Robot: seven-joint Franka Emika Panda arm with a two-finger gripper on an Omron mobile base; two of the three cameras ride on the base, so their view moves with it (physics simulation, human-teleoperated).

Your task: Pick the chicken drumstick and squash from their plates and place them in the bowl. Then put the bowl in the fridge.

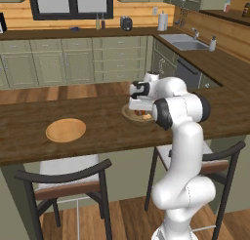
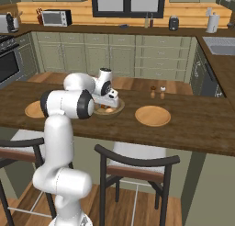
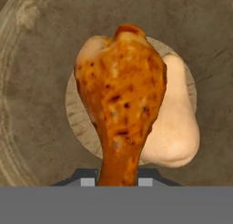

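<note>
The chicken drumstick (image 3: 120,95) is held by its bone end in the end effector (image 3: 117,180), whose fingers are pinched on it. Beneath lies the squash (image 3: 175,123) inside the bowl (image 3: 41,127), on the surface (image 1: 29,131) between two plates (image 2: 152,115).

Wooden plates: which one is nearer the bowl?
The plate on the robot's right, beside the salt and pepper shakers; the other plate sits farther from the bowl.

so the bowl (image 2: 110,111) sits on the worktop (image 2: 193,124) between two plates (image 2: 152,115), squash (image 3: 175,123) inside it, drumstick (image 3: 120,100) over that
</note>
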